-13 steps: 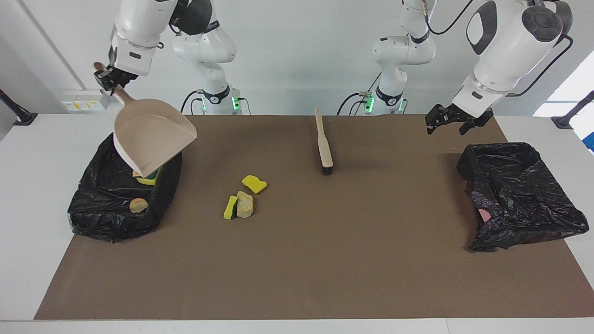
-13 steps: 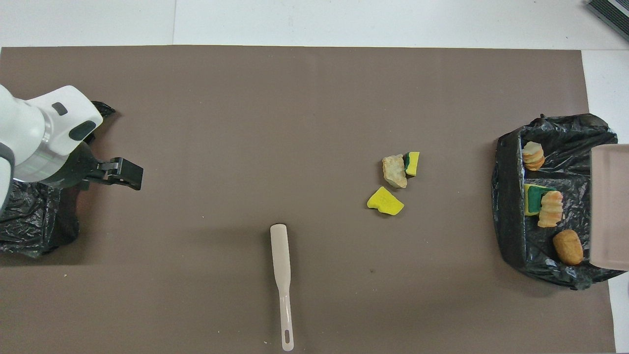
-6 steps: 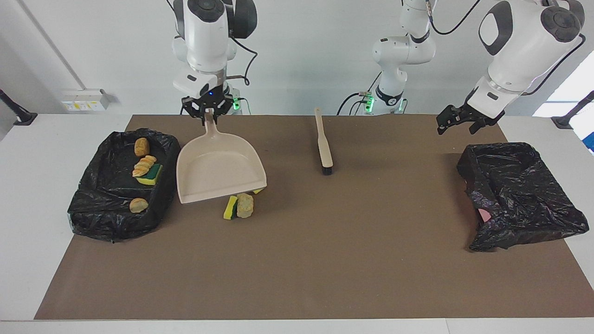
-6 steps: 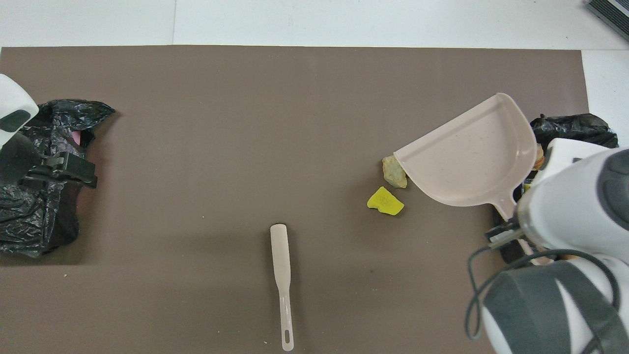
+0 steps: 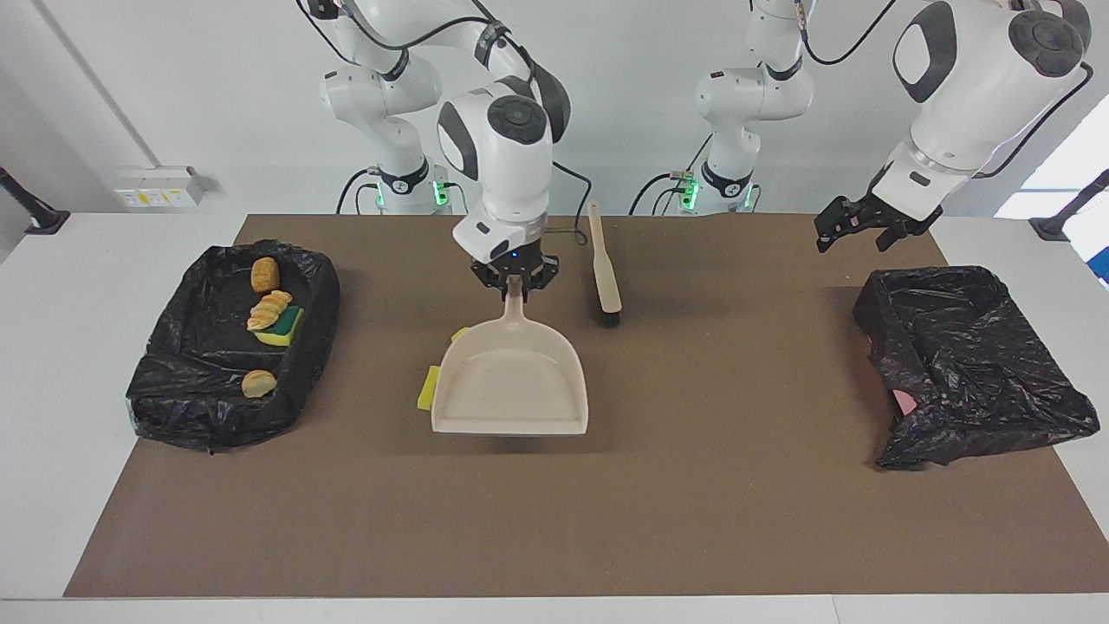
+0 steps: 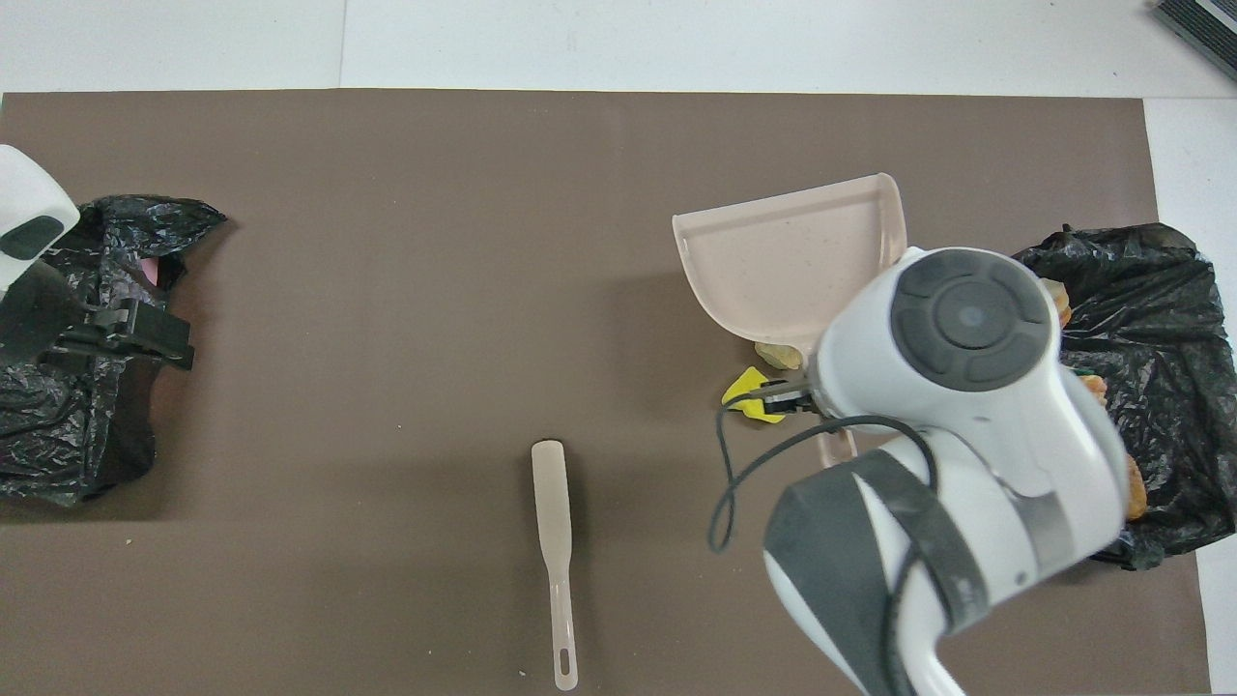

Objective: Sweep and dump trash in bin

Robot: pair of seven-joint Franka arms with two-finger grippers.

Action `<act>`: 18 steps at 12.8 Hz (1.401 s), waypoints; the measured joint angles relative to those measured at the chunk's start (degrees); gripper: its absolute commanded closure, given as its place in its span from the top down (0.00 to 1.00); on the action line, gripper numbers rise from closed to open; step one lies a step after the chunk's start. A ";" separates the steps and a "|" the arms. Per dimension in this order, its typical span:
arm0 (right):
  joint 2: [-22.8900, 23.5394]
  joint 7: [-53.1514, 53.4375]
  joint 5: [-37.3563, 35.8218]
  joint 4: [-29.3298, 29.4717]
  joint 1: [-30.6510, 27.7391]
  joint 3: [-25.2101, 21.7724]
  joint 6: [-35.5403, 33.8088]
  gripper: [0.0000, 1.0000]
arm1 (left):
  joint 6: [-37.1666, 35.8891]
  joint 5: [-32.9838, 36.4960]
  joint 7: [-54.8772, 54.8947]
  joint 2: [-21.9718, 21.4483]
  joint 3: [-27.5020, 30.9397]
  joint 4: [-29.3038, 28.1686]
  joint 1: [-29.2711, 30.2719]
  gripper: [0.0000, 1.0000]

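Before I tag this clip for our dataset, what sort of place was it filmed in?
Most likely a robotics lab: two white arms mounted at a table under a brown mat, with staged trash, the right gripper holding a dustpan, and a bag-lined bin.

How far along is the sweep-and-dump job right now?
Done: four pieces of trash already lie in the black-lined bin at the right arm's end. In hand: the right hand grips the dustpan by its handle, over the pieces left on the mat, of which a yellow sponge shows at its edge. Left: the brush lies untouched on the mat; the left hand waits open near the second bin.
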 measured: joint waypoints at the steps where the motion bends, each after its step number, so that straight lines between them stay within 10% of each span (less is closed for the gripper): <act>1: 3.49 2.43 0.00 3.32 1.66 -0.03 0.72 0.00 | 0.53 -0.03 0.00 -0.01 -0.01 0.00 0.00 1.00; 7: 22.47 6.47 -3.56 18.32 10.24 -1.07 5.79 0.00 | 1.39 -0.08 1.08 -0.13 -0.41 0.02 -0.02 1.00; 8: 23.22 6.48 -3.97 18.57 10.44 -1.06 5.88 0.18 | 1.39 -0.08 1.26 -0.14 -0.42 0.02 -0.02 1.00; 9: 23.24 6.48 -4.01 18.73 10.46 -1.07 5.87 0.77 | 1.38 -0.08 1.33 -0.16 -0.43 0.00 -0.02 1.00; 10: 23.24 6.48 -4.01 18.92 10.46 -1.07 5.87 1.00 | 1.37 -0.08 1.36 -0.18 -0.45 -0.06 -0.02 1.00; 18: 14.15 4.74 -1.13 18.60 8.46 -1.04 -3.66 1.00 | 9.46 -0.21 1.23 0.60 -1.25 -2.76 -3.76 1.00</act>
